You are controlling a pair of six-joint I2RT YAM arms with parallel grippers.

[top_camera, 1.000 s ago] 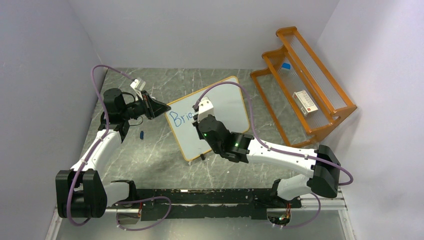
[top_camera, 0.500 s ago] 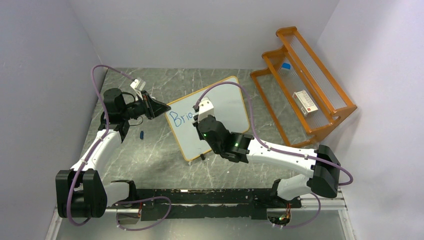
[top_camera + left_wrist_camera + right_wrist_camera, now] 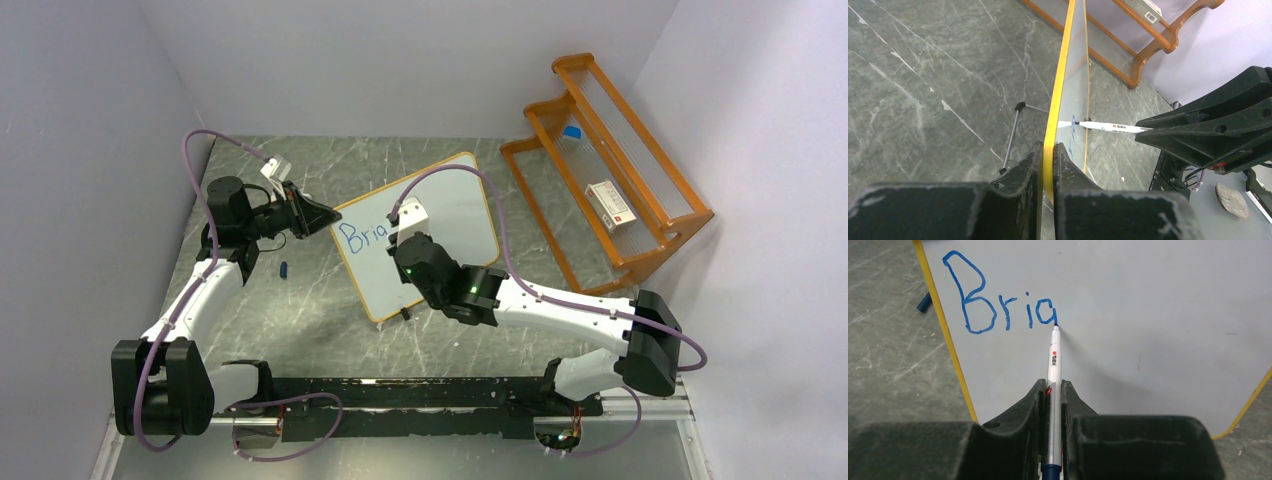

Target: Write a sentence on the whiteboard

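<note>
Bases of both arms sit at the near edge of the grey marbled table [image 3: 300, 310]. From there the right arm reaches forward and left, and the right gripper [image 3: 1051, 385] is clamped tight on a white marker [image 3: 1054, 355], whose tip touches the whiteboard [image 3: 455, 205]. The left arm stretches up the left side; the left gripper [image 3: 1047, 147] pinches the board's left edge, one finger on each face of the frame.

The whiteboard stands mid-table, turned at an angle between the two grippers. It is a white rectangle with rounded corners and a thin yellow-orange frame, propped on a thin wire leg with small black feet. The sentence [image 3: 998, 305] is only begun: blue letters "Bri" and a fourth rounded letter sit near the upper left corner, with the marker tip at that last letter's lower right. The rest of the surface is bare white.

A small blue cap [image 3: 284, 270] lies on the table just left of the board. Farthest back on the right stands an orange rack [image 3: 655, 185] holding a small white box [image 3: 610, 205].
</note>
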